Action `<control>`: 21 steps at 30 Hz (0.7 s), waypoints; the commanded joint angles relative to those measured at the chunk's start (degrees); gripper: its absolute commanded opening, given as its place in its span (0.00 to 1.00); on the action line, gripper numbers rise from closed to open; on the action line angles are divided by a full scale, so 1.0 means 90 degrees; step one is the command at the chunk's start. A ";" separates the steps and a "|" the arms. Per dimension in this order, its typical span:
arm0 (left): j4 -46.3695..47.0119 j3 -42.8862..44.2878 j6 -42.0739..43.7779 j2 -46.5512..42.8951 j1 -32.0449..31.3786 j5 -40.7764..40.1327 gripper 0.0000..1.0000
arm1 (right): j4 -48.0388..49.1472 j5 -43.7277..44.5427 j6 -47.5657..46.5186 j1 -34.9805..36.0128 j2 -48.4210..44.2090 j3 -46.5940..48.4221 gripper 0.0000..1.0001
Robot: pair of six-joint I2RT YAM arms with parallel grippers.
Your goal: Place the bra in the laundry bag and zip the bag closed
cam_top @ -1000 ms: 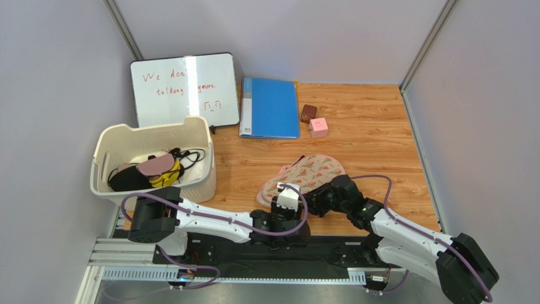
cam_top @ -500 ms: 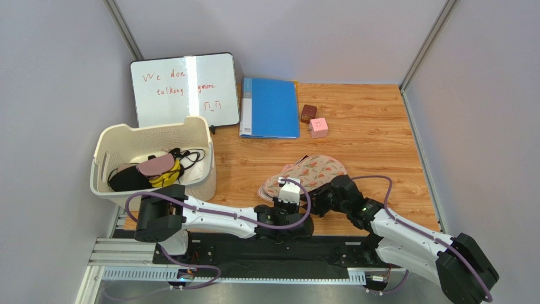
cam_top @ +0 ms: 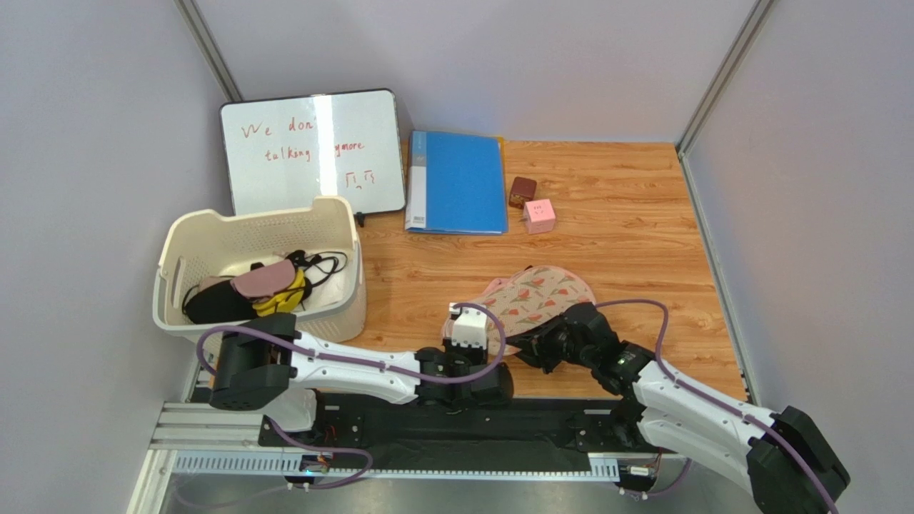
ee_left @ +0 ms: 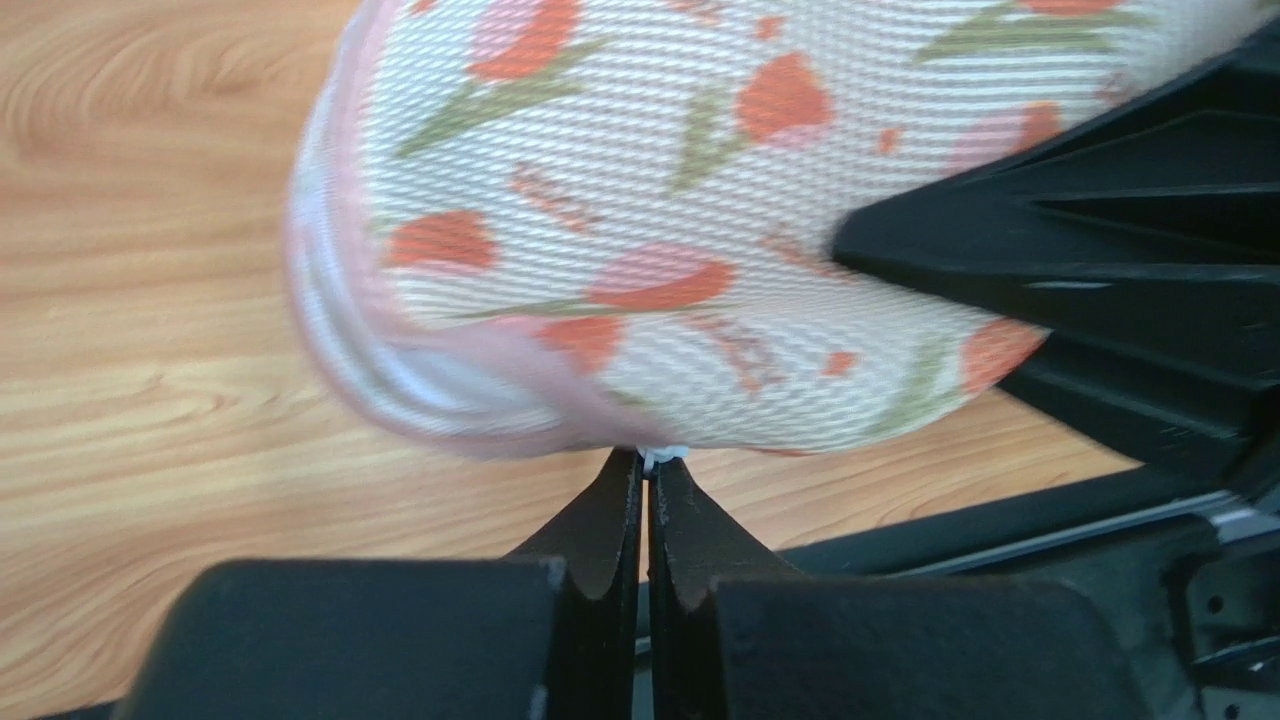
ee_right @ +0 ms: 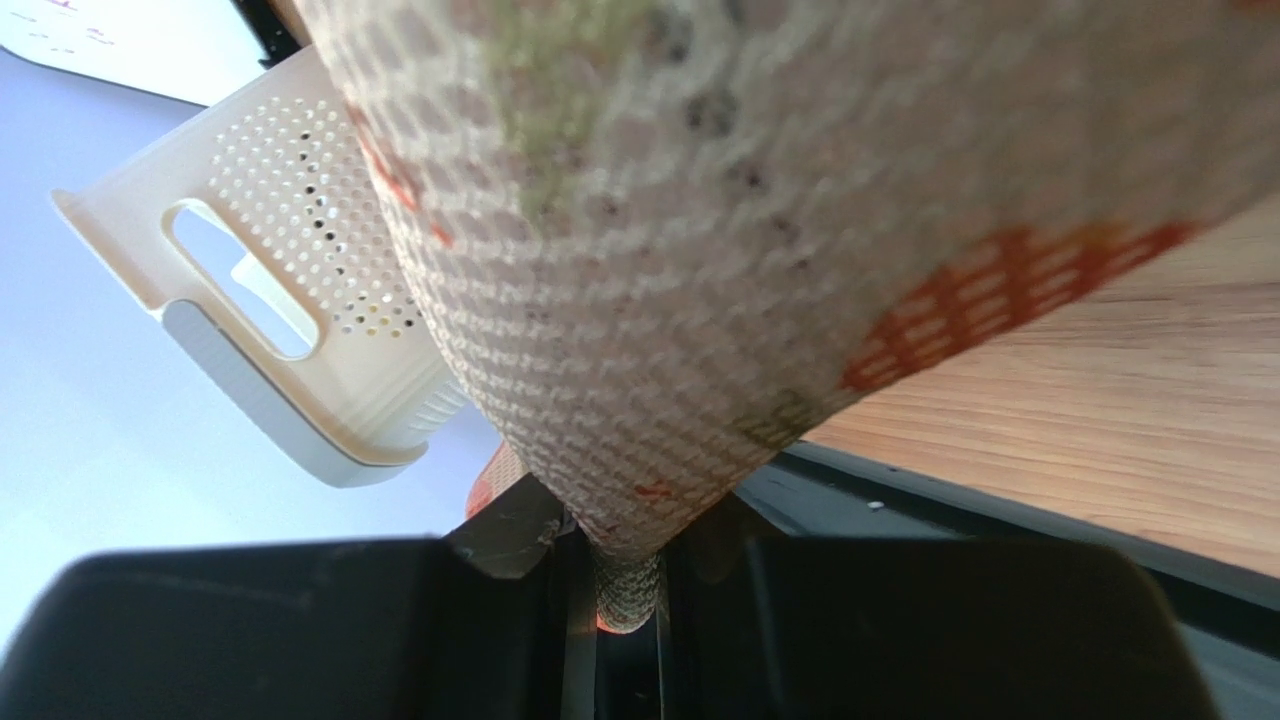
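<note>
The laundry bag (cam_top: pixel 536 291), beige-pink mesh with red-and-green print, lies on the wooden table just ahead of both arms. In the left wrist view the laundry bag (ee_left: pixel 646 225) hangs over my left gripper (ee_left: pixel 649 462). Its jaws are pressed together on a tiny white tab at the bag's pink lower edge. From above, my left gripper (cam_top: pixel 470 313) is at the bag's near left end. My right gripper (cam_top: pixel 528 341) is at its near edge. The right wrist view shows my right gripper (ee_right: pixel 624 578) shut on a fold of the laundry bag (ee_right: pixel 781 225). The bra is hidden.
A cream basket (cam_top: pixel 258 214) holding pink, yellow and black garments stands at the left, and shows again as the basket (ee_right: pixel 286 300) in the right wrist view. At the back are a whiteboard (cam_top: pixel 311 150), a blue folder (cam_top: pixel 456 182), a brown block (cam_top: pixel 522 191) and a pink block (cam_top: pixel 540 215).
My left gripper has closed at the bag's edge and shifted a little left. The right arm has drawn in lower, and the bag has shifted slightly right.
</note>
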 commanded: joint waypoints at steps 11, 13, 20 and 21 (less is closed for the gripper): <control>0.1110 -0.1585 0.1026 -0.1979 0.0051 0.0907 0.00 | -0.0742 0.0160 -0.0711 -0.0370 -0.0547 -0.0257 0.13; 0.1315 -0.1789 0.1104 -0.1999 0.0099 0.1033 0.00 | -0.0751 0.0005 -0.0886 -0.0497 -0.0547 -0.0267 0.13; 0.2740 -0.2386 0.2110 -0.1971 0.0217 0.2507 0.00 | -0.0947 -0.0279 -0.3306 -0.1199 0.0145 0.0240 0.15; 0.2916 -0.2386 0.2149 -0.1892 0.0217 0.2663 0.00 | -0.0937 -0.0337 -0.3822 -0.1288 0.0243 0.0328 0.15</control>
